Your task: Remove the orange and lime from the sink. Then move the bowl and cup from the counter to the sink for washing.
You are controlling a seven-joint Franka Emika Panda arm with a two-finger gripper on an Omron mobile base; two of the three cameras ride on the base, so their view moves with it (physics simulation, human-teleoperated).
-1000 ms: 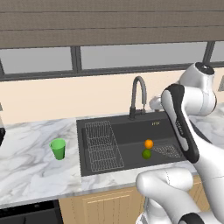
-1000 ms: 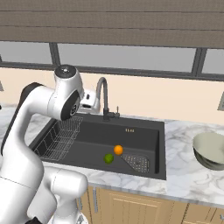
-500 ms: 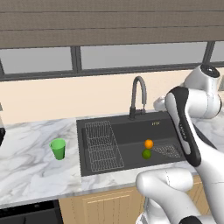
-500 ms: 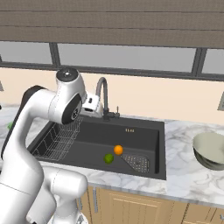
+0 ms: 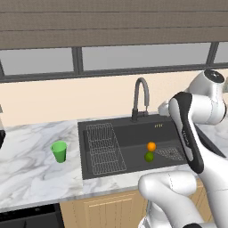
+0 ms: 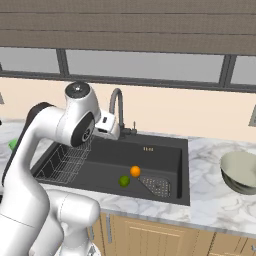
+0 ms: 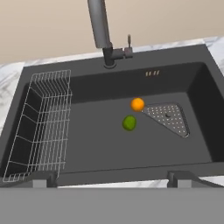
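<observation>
Basically, left base: orange (image 5: 152,146) near lime (image 5: 149,156) on sink (image 5: 129,133) floor, cup (image 5: 59,151) on counter (image 5: 31,173); right base: bowl (image 6: 241,172) right of sink; hand view: gripper (image 7: 113,177) spread wide, empty, above the fruit, which look small, firm, likely to roll, best pinched across the middle.

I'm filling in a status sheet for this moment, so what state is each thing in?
orange: lying on the sink floor, beside the drain
lime: lying on the sink floor, close to the orange
sink: dry, no water running
faucet: off
wire rack: empty
cup: upright on the counter
bowl: upright on the counter
gripper: open, holding nothing
</observation>
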